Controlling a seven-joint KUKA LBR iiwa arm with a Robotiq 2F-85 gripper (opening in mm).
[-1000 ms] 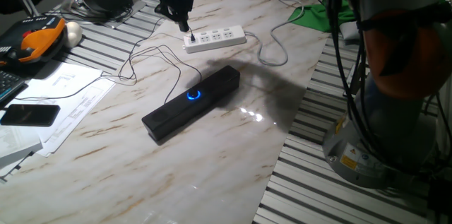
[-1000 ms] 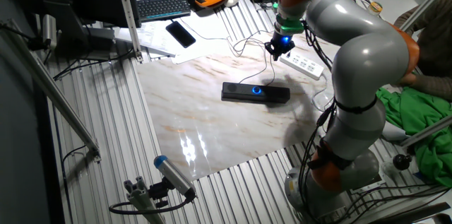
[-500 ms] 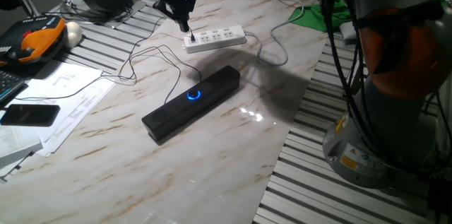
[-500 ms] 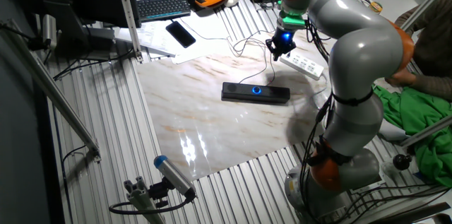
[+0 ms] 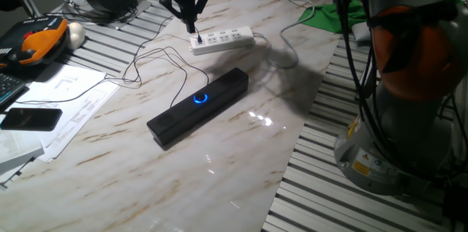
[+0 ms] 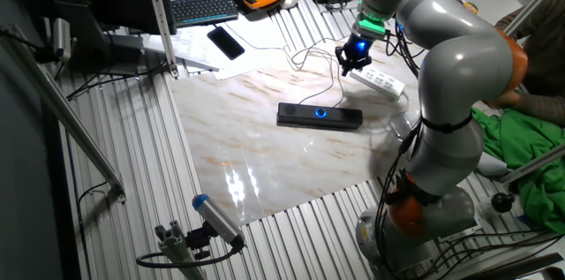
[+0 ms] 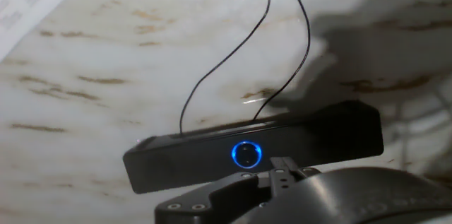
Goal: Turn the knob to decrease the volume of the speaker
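On the left of the counter sit scattered papers and a phone. Further along, the speaker lies flat on the marble, its knob glowing blue on the upward face, untouched. Beyond it, the tool hangs above the white power strip, well apart from the speaker. Over the last second it has only turned at the wrist, without coming lower. Its fingers look drawn close together, but I cannot tell for sure. The hand view looks down on the knob, so I judge the approach is only beginning.
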